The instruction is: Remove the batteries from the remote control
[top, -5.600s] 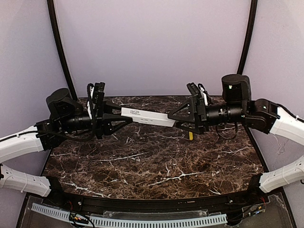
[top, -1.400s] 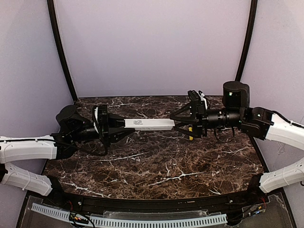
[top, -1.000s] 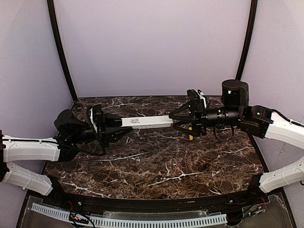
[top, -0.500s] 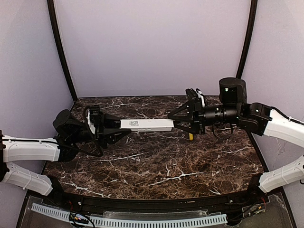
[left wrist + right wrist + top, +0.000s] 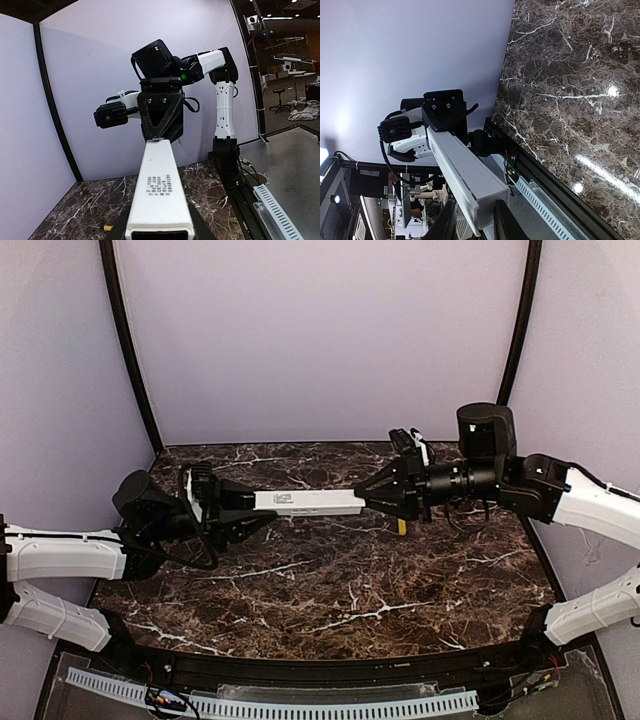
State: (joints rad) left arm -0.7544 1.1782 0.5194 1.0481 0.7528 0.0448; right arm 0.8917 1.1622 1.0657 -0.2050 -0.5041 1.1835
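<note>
The remote control point(image 5: 305, 502) is a long white bar held level in the air above the table, with printed text on its upper face point(image 5: 160, 187). My left gripper point(image 5: 258, 506) is shut on its left end, with dark fingers at both sides at the bottom of the left wrist view. My right gripper point(image 5: 364, 498) is shut on the right end. There its fingers point(image 5: 448, 222) press the sides of the remote control point(image 5: 465, 172). No battery bay faces any camera, and the batteries are hidden.
A yellow-handled screwdriver point(image 5: 402, 526) lies on the dark marble table point(image 5: 330, 590) under the right gripper, and shows again as the screwdriver point(image 5: 106, 227) in the left wrist view. Black frame posts stand at the back corners. A white slotted cable rail point(image 5: 300, 705) runs along the near edge.
The right gripper's jaws have narrowed from wide apart onto the remote's right end. The remote has settled level. The left grip is unchanged.
</note>
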